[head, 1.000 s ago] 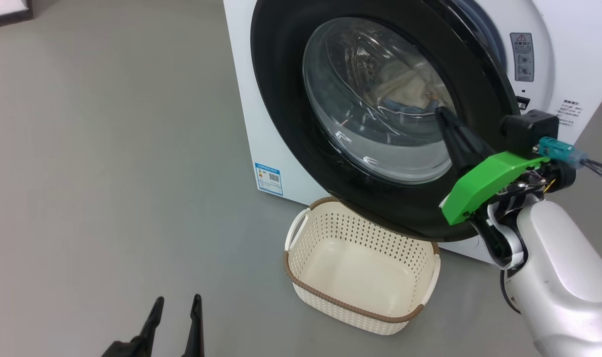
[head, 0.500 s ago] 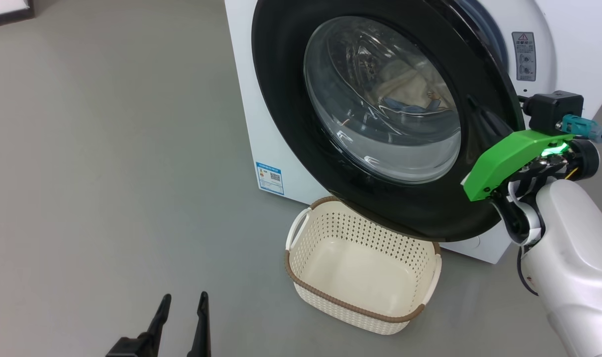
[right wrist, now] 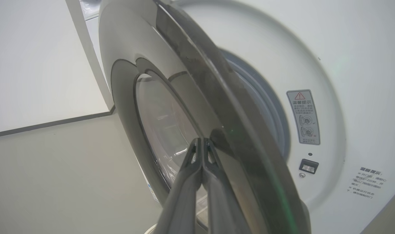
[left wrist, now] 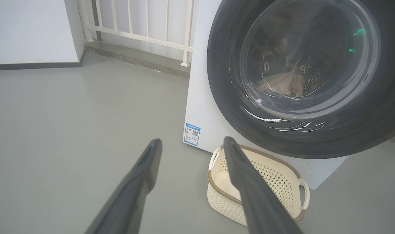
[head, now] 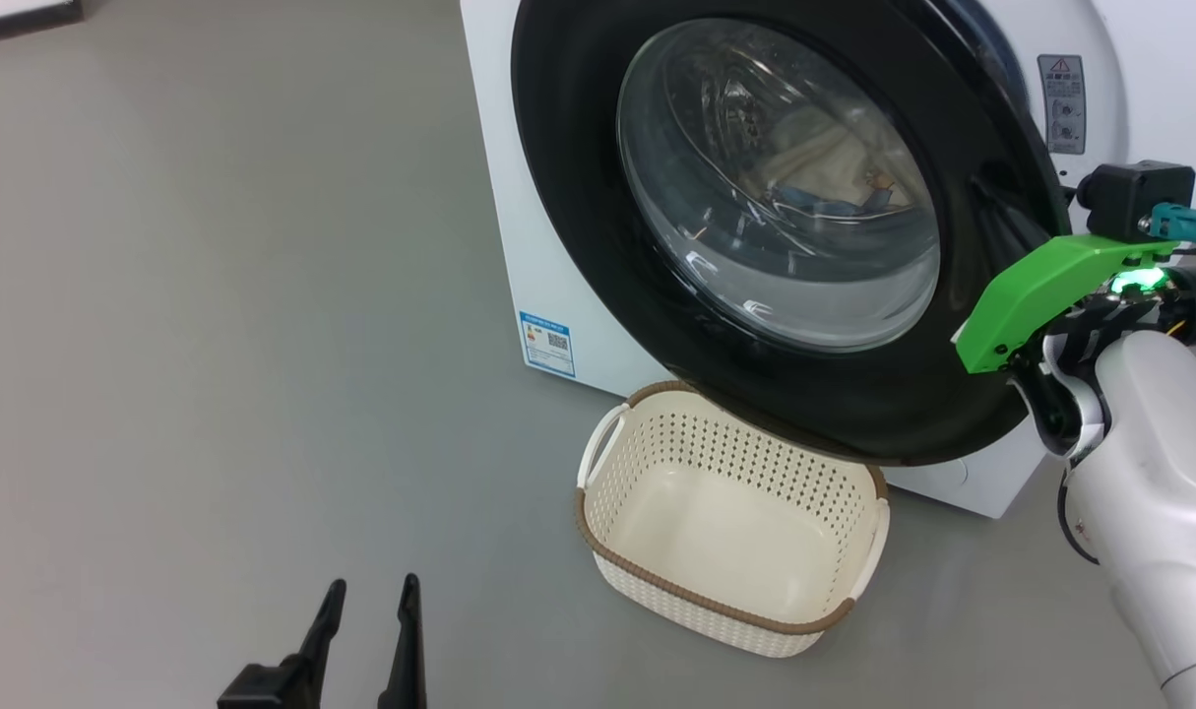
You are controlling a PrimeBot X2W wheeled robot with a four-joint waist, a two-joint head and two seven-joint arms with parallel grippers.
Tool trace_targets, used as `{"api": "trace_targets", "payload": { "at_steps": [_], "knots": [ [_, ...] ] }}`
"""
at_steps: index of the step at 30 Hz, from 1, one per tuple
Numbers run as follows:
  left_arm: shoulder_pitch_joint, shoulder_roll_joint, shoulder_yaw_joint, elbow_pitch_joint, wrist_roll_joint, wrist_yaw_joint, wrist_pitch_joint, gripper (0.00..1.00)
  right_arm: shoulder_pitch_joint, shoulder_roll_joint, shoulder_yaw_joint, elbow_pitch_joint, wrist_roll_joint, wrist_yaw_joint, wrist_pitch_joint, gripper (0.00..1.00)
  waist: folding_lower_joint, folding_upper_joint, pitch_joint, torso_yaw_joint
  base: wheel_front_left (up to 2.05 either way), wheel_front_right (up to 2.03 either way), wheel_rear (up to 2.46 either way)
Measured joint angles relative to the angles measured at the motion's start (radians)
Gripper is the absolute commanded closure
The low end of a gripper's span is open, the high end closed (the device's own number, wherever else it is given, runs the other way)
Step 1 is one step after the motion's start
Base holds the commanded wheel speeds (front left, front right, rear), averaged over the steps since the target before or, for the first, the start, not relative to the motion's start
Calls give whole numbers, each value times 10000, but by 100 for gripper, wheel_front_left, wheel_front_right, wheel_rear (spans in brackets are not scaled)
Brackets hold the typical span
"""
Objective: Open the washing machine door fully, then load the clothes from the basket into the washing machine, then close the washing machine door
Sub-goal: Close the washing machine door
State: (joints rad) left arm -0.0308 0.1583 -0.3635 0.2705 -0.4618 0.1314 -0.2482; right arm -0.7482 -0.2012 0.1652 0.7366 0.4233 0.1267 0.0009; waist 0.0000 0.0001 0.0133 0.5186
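Two dark fingers of the right gripper (right wrist: 202, 140) are pressed flat together with nothing between them. Their tips lie against the glossy black rim of the door (head: 578, 197), near its free edge on the right. In the right wrist view the door stands ajar, swung partway out from the washer (head: 519, 246), and the grey-blue gasket (right wrist: 265, 107) shows in the gap behind it.

Through the domed window (head: 755, 266) the clothes (head: 804, 148) can be seen inside the drum, a cream piece lying above a blue one.

On the floor (head: 214, 295) just in front of the washer sits the basket (head: 735, 463), with no clothes in it. Its far rim is tucked under the door's lower edge, though whether the two touch I cannot tell. A blue sticker (head: 548, 343) sits at the washer's lower front corner, near the basket's left handle.

Well apart from all this, the left gripper (head: 373, 583) hangs over bare floor at the lower left of the head view, fingers spread and grasping nothing.
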Motion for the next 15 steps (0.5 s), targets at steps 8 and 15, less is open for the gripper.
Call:
{"api": "trace_targets", "payload": {
  "at_steps": [8,15],
  "knots": [
    [-386,-278,-178,-6,209,-259,-29,0,-659,-545,-102,736,-19,48,-23,100,0,0,437,85,0,0,0],
    [-748,-612,-242,-2,357,-481,-29,0,-1429,-924,-82,1358,-107,46,-29,100,1,0,965,197,0,0,0]
  ]
}}
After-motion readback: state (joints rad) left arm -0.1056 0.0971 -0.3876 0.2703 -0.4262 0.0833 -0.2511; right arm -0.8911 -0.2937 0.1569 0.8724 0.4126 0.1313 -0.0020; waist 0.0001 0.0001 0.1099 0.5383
